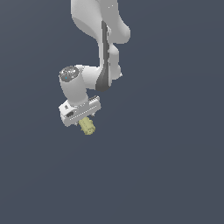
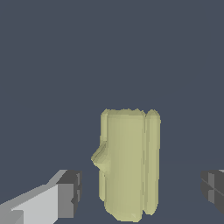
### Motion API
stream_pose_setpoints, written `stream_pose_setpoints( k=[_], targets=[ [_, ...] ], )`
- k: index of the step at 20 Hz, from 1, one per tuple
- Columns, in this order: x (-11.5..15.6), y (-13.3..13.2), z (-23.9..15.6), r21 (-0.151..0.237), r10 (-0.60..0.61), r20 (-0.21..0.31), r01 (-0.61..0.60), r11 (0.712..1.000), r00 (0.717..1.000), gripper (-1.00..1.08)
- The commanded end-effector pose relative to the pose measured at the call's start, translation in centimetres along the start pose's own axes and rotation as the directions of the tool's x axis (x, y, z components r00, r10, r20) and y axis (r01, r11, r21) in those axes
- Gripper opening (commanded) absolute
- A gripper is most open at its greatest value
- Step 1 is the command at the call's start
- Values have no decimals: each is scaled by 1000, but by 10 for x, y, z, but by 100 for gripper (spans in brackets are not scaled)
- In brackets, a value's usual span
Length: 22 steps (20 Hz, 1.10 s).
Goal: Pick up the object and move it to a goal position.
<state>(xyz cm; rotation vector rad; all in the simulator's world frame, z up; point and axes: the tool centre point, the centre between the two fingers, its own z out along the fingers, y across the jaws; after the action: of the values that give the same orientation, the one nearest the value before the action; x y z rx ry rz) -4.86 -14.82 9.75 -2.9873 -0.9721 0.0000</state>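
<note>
The object [image 2: 128, 164], a pale yellow-green ribbed, lumpy block, sits midway between the fingers [image 2: 70, 194], which stand apart, touching neither. Only the exterior view shows the smooth white arm [image 1: 94, 52] above the gripper [image 1: 85, 124].

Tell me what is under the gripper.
The small yellow-green block sits below the gripper, between its fingertips, with gaps either side. Beyond it only plain dark floor shows. The block's underside is hidden.
</note>
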Motion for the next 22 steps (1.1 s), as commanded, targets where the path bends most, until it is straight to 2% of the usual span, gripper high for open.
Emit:
stream_pose_setpoints(
  k=[1,6,15,20,21,22],
  targets=[
    [-1,0,0,0,-6,0,6,1000,1000,100],
    [0,0,6,0,-3,0,3,1000,1000,100],
    [-1,-1,44,0,-6,0,6,1000,1000,100],
    [-1,0,51,0,-7,0,7,1000,1000,100],
    [-1,0,51,0,-7,0,7,1000,1000,-100],
    [-1,0,51,0,-7,0,7,1000,1000,-100]
  ],
)
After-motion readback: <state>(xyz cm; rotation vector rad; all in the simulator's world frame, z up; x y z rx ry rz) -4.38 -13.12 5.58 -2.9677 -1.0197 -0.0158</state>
